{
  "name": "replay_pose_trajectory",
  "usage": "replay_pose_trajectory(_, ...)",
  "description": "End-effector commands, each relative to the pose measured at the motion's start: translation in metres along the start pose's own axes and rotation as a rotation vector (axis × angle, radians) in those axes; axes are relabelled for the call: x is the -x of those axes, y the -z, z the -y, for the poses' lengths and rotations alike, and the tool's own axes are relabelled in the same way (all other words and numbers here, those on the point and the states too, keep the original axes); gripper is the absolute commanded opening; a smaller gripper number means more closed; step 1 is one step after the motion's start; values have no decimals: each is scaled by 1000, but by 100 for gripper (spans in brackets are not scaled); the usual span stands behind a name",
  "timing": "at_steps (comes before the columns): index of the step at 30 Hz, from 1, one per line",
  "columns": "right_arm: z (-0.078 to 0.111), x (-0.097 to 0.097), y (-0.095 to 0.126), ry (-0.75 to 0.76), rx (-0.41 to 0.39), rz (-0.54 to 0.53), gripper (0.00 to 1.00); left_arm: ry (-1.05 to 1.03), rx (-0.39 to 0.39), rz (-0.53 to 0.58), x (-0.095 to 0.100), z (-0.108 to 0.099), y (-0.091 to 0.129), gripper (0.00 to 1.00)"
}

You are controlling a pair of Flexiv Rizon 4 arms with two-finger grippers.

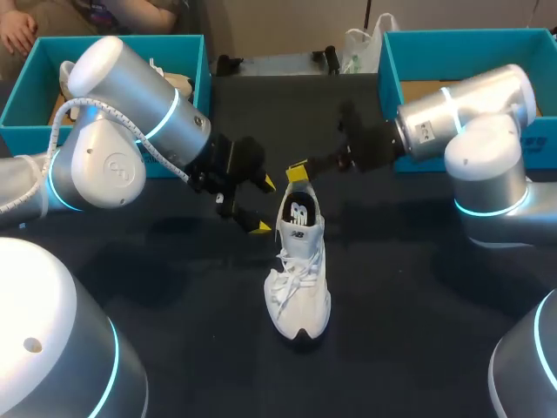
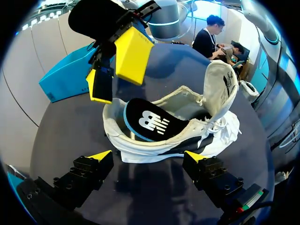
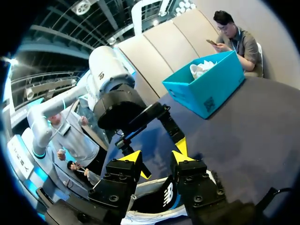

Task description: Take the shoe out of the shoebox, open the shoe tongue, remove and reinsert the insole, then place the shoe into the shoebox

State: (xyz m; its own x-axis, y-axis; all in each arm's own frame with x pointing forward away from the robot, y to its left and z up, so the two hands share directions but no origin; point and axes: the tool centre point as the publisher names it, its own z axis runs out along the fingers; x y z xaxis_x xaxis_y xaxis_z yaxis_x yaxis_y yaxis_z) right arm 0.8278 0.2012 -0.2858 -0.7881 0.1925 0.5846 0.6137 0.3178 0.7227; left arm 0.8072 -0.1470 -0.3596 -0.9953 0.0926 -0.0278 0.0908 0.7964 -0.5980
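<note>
Directly ahead of left gripper (image 2: 147,156): shoe (image 2: 197,140).

Stretched in from the left side with the left arm (image 1: 130,131), elbow bent, forearm pointing down toward the table's middle. Holding the left gripper (image 1: 264,205) low, with 2 yellow tips spread wide apart and nothing gripped between. Stretched in from the right side with the right arm (image 1: 470,113), wrist almost level, directed to the middle. Holding the right gripper (image 1: 298,173) just beside the left one, slightly higher, with 2 fingers (image 3: 179,151) parted only a little and clamping nothing.
</note>
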Motion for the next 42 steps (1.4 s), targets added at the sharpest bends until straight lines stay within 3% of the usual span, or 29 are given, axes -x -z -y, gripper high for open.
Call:
replay_pose_trajectory(1,-3,-9,16,-7,-5,36,40,0,3,-1,1,0,0,100)
replay_pose_trajectory(8,-2,-27,41,-51,26,85,37,0,3,-1,1,0,0,100)
replay_pose_trajectory(15,13,-39,47,-114,73,114,32,0,3,-1,1,0,0,100)
replay_pose_trajectory(19,19,-40,50,-138,97,145,0,0,3,-1,1,0,0,100)
replay_pose_trajectory(22,19,-41,50,-135,105,196,0,1,7,-9,0,1,4,100)
replay_pose_trajectory(31,13,-47,53,-171,65,396,0,-23,43,-8,10,-2,49,100)
replay_pose_trajectory(35,13,-47,53,-171,65,396,0,-50,56,-30,17,-7,68,100)
replay_pose_trajectory(42,13,-47,53,-171,65,396,0,-65,65,-19,46,-20,99,100)
